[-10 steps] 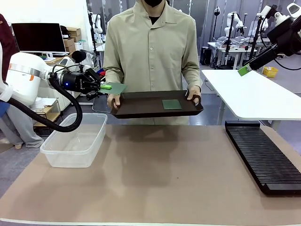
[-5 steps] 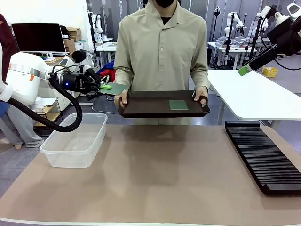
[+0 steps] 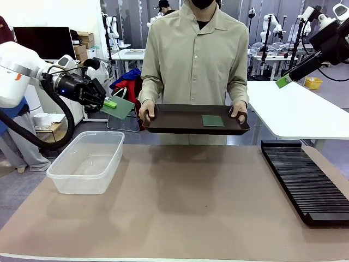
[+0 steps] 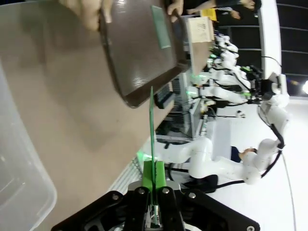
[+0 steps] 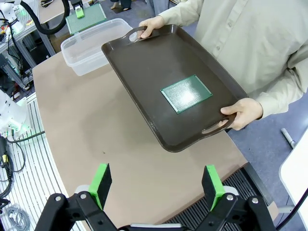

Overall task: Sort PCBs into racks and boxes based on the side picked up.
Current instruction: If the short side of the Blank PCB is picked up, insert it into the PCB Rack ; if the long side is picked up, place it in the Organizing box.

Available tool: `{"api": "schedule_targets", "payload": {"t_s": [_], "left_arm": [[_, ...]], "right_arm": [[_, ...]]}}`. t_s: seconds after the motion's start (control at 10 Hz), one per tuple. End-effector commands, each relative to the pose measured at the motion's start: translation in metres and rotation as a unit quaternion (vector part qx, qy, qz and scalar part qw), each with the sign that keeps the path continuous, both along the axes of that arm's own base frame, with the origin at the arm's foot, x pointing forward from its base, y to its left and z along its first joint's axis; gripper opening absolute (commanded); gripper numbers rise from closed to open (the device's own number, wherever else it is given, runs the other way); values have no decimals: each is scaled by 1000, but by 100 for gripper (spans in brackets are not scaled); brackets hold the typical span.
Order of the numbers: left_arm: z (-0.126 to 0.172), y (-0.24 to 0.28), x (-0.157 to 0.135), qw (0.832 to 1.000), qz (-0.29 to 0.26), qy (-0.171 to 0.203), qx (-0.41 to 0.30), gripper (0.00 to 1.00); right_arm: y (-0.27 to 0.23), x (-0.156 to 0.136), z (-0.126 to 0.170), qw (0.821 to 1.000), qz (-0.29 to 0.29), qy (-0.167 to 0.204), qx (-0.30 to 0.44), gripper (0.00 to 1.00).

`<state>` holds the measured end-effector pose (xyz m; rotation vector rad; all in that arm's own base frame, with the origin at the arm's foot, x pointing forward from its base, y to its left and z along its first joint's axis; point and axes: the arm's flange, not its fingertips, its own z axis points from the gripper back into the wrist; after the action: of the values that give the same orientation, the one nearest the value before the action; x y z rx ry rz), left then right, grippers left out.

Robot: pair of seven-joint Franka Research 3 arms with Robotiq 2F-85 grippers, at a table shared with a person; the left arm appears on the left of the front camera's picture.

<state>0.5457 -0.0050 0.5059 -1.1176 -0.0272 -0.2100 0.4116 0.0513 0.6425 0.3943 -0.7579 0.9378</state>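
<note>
**Left gripper** (image 3: 110,103): jaws clamped on one edge of a PCB (image 3: 122,108), which it carries just beyond the far rim of the clear tub (image 3: 82,180) and higher than it. The board is thin, rigid, square and matt green. For a clean drop it should probably come over the tub's middle and go low before release, so it does not skate on the smooth translucent plastic. Which face is up cannot be told with confidence.

**Second PCB** (image 3: 213,120): it lies flat on the dark brown tray (image 3: 174,119) that a person holds, right of the tub.

**Ribbed black rack** (image 3: 305,180): far right of the tub.

**Right gripper** (image 5: 156,183): jaws apart, high up, right of the tray.
</note>
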Motion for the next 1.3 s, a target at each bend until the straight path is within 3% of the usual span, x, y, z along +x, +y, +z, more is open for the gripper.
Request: {"api": "schedule_targets", "payload": {"t_s": [0.0, 0.4, 0.9, 1.2], "left_arm": [[-9, 6, -17, 997, 17, -33, 62, 3], [-2, 23, -24, 984, 54, -59, 161, 3], [-36, 53, 5, 956, 105, -18, 274, 3], [-64, 63, 21, 942, 82, 18, 324, 3]], "right_arm": [[1, 1, -1, 1000, 1, -1, 4, 100], [1, 1, -1, 1000, 1, -1, 4, 100], [1, 1, -1, 1000, 1, -1, 4, 100], [1, 1, -1, 1000, 1, -1, 4, 100]]}}
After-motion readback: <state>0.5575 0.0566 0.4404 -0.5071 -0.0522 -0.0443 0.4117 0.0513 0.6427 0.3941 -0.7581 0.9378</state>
